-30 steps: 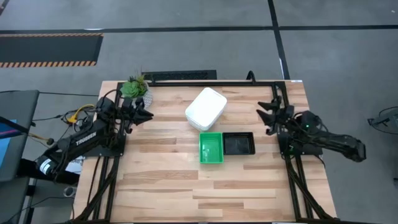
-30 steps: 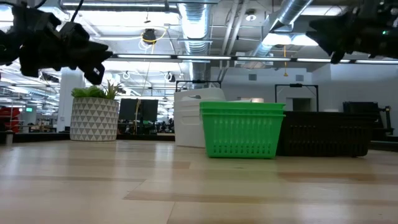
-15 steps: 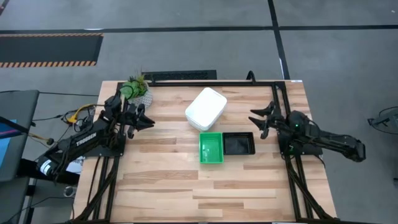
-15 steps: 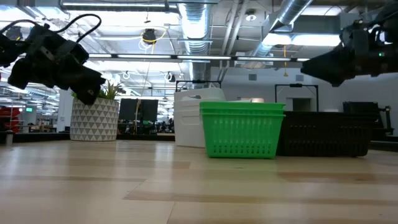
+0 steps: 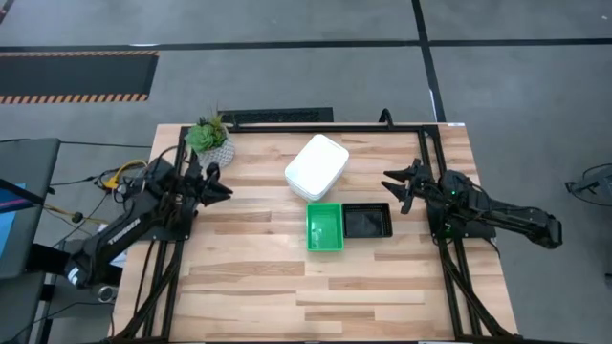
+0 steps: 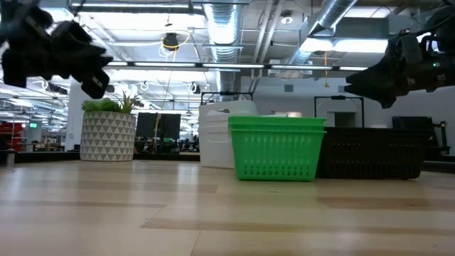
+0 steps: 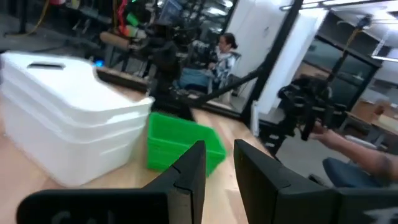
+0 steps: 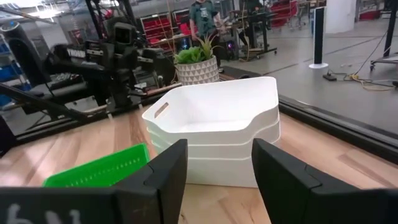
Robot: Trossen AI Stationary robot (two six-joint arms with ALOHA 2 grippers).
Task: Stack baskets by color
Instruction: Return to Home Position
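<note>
A stack of white baskets (image 5: 316,167) stands slantwise at the table's far middle, bottom on the wood. Just nearer, a green basket stack (image 5: 324,225) and a black one (image 5: 367,220) stand side by side, their walls touching. My left gripper (image 5: 218,187) hovers level above the table's left side, shut, pointing toward the baskets, with nothing in it (image 7: 219,152). My right gripper (image 5: 396,187) hovers level at the right side, open and empty (image 8: 219,152), pointing at the white stack (image 8: 214,127).
A small potted plant (image 5: 208,136) stands at the far left corner, just behind my left arm. A black frame (image 5: 435,172) runs along the table's edges. The near half of the table (image 5: 316,296) is bare wood. People show in the room beyond the table (image 7: 227,53).
My left arm has drawn back toward the table's near left, and its gripper stays shut. My right gripper has tipped up from a downward slant to level, its fingertips swinging toward the table's middle, and it stays open. The baskets have not moved.
</note>
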